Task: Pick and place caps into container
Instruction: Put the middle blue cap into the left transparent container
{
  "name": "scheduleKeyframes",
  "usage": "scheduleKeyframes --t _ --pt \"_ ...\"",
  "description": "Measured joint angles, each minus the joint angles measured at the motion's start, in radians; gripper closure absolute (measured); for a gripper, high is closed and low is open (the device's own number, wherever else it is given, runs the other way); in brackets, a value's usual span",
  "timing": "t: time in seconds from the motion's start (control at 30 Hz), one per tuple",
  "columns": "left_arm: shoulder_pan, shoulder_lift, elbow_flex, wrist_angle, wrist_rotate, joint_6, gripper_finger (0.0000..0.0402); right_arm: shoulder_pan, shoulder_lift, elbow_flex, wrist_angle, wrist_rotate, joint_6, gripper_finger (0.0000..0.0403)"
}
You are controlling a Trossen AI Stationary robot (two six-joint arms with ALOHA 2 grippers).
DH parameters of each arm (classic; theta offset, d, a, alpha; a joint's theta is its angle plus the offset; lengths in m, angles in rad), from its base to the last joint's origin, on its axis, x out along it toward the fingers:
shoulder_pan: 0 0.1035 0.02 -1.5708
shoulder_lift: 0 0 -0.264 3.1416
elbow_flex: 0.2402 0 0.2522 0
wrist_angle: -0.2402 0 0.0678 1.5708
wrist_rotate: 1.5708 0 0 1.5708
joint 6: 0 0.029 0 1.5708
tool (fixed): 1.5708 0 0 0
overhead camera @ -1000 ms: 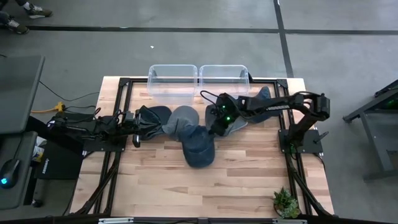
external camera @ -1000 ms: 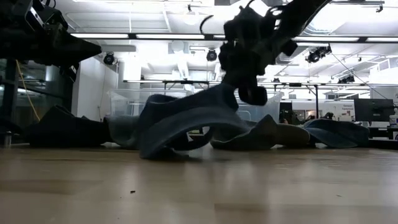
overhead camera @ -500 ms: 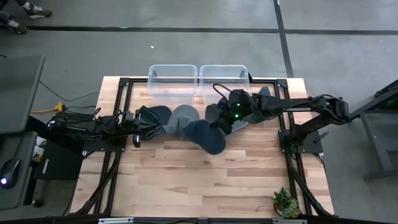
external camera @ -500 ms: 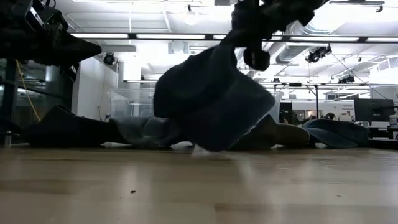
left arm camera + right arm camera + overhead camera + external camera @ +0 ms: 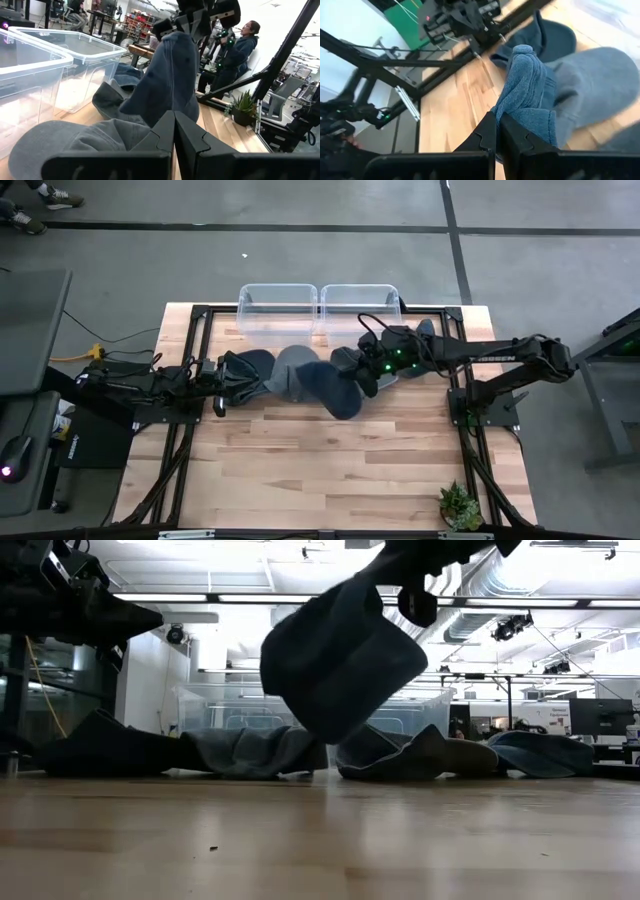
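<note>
one denim-blue cap (image 5: pixel 340 655) hangs limp in the air, clear of the surface — crown sagging down. the other caps (image 5: pixel 250 752) lie crumpled in a row on the surface — dark blue and grey.

Robotics lab/workshop: open hall with ceiling strip lights (image 5: pixel 290 598), exposed ducts (image 5: pixel 470 585), workbenches (image 5: pixel 480 680), concrete floor (image 5: pixel 300 205).
</note>
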Motion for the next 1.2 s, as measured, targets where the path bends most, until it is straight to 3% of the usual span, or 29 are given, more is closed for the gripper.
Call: scheduleKeyframes --t 0.83,1.0,1.2 --pt "0.0 0.0 0.0 0.0 -0.001 0.0 0.04 0.017 -0.001 0.0 0.232 0.076 -0.003 0.0402" --pt "0.0 0.0 0.0 0.013 -0.051 0.0 0.04 0.017 -0.001 0.0 0.233 0.079 -0.005 0.0402" --pt "0.0 0.0 0.002 0.068 -0.072 0.0 0.035 0.017 -0.001 0.0 0.259 0.079 -0.017 0.0402"
